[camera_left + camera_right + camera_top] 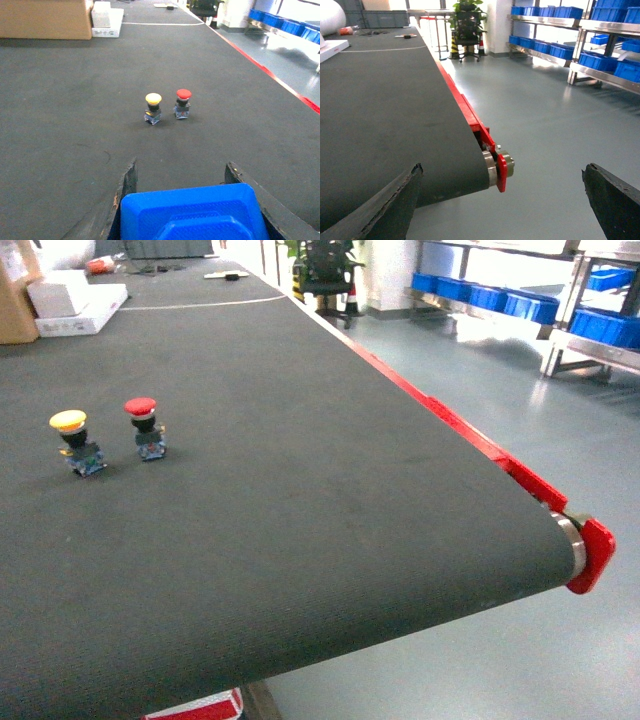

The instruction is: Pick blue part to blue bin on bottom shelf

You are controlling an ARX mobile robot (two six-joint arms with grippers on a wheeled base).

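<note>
Belt [320, 490] open — only two pushbuttons [110, 435] stand left

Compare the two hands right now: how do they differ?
The left hand is shut on the blue part over the belt; the right hand is open and empty. The left faces two push buttons, the right the belt's end and floor. Both have dark fingers.

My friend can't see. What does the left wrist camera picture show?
The left pincer holds a blue part over a dark belt. Ahead stand a yellow button and a red button, side by side.
</note>
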